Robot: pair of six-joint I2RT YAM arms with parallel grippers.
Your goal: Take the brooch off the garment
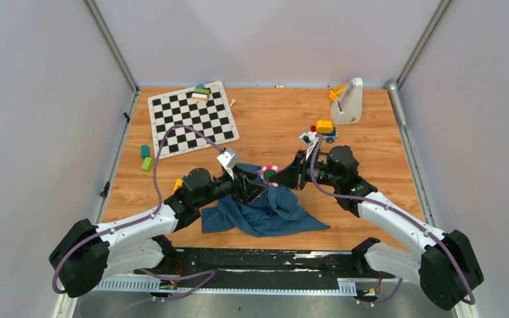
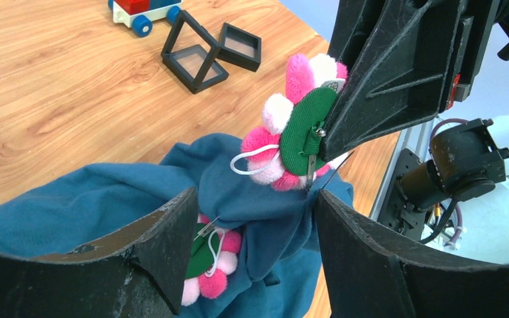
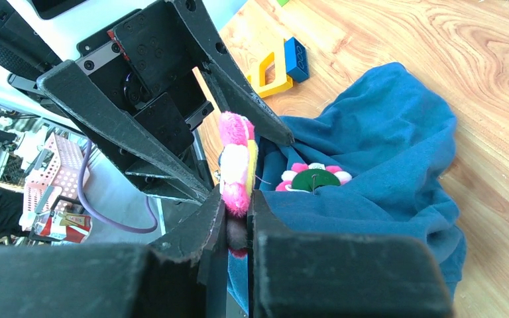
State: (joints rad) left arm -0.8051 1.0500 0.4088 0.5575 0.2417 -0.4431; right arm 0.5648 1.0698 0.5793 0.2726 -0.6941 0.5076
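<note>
The blue garment (image 1: 265,212) lies bunched at the table's near middle. The brooch (image 1: 269,173), pink and white petals round a green centre, is held in the air above the garment. My right gripper (image 1: 283,177) is shut on the brooch's lower edge (image 3: 235,165); its jaws pinch the petals (image 3: 238,205). My left gripper (image 2: 255,199) is open in the air beside the brooch, nothing between its fingers. A second, similar flower piece (image 2: 209,262) sits lower on the cloth, also in the right wrist view (image 3: 315,177).
A chessboard (image 1: 192,119) with blocks lies at the far left. A toy car (image 1: 323,127) and a white stand (image 1: 348,101) are at the far right. Green blocks (image 1: 146,158) lie left. Black square frames (image 2: 205,56) lie just beyond the garment.
</note>
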